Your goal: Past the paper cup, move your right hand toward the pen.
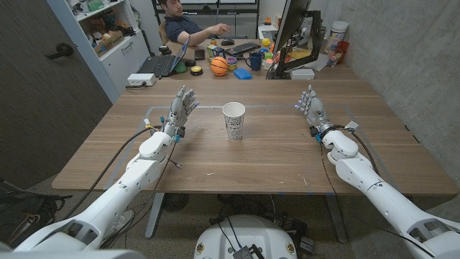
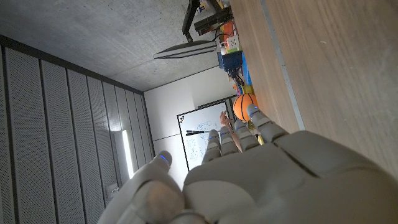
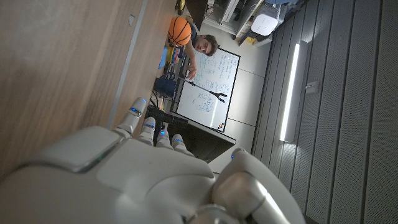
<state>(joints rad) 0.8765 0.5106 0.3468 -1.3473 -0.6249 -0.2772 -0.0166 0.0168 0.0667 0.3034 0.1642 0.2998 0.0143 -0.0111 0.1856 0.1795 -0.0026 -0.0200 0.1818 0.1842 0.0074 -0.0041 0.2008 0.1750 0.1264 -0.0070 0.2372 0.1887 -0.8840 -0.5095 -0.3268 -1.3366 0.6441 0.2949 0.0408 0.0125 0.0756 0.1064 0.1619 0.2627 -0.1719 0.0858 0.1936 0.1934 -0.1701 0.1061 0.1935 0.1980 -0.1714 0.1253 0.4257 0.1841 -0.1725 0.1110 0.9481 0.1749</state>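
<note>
Meanwhile right robot hand (image 1: 310, 105) (empty) beside paper cup (image 1: 233, 120).

No text, brand, number or sign can be read. The paper cup (image 1: 233, 120), standing between the left hand (image 1: 181, 106) and the right hand (image 1: 310, 107), bears dark printing on its side, too small to make out. The whiteboard (image 3: 206, 89) beyond the right hand's fingertips carries handwriting and a drawing, also illegible.
</note>
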